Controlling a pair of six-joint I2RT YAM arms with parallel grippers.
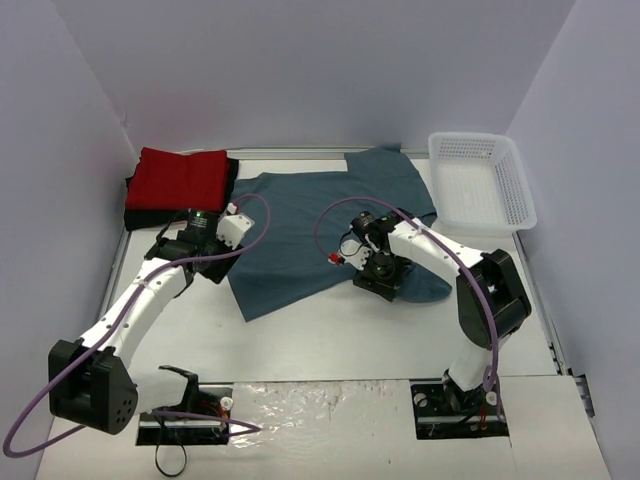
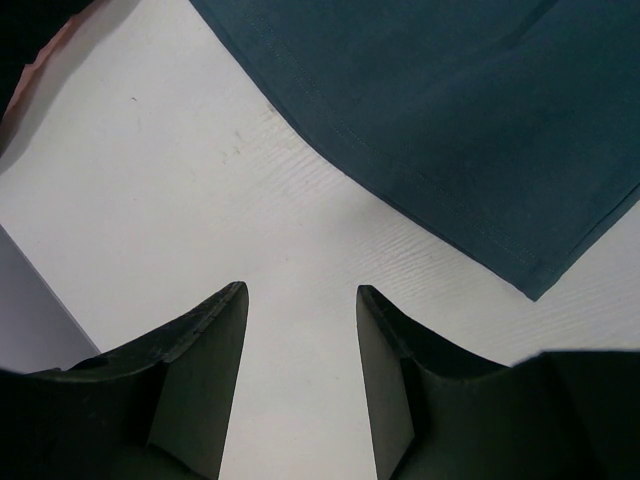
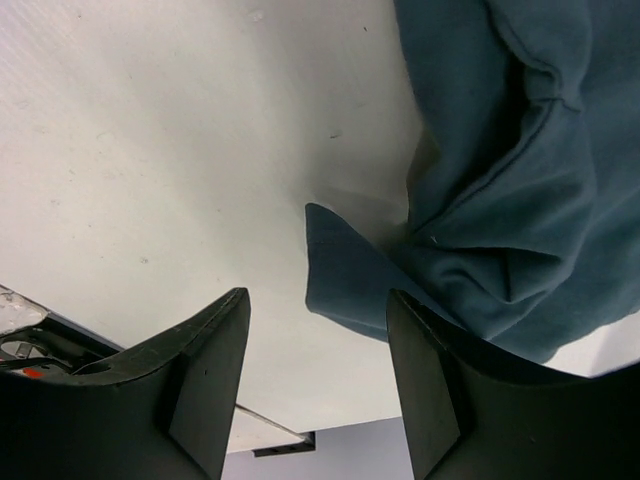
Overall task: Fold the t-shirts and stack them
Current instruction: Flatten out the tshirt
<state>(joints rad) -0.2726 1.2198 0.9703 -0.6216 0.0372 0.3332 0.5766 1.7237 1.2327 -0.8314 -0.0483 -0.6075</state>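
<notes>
A white table (image 1: pixel 330 340) sits inside pale walls. Nearest, both arms hang low with fingers spread, holding nothing. The left gripper (image 2: pixel 300 295) is over bare table, just beside the teal t-shirt (image 1: pixel 310 225). The right gripper (image 3: pixel 318 295) is at the shirt's near right corner, where the cloth is bunched. Far left, the red t-shirt (image 1: pixel 180 178) lies folded on the black t-shirt (image 1: pixel 137 214). Far right is a white basket (image 1: pixel 516 172). The right gripper could pinch only a lump, so the fold may come out crooked.

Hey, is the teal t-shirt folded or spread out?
Spread out. The teal t-shirt lies open and mostly flat on the table, one edge rumpled, no neat fold.
</notes>
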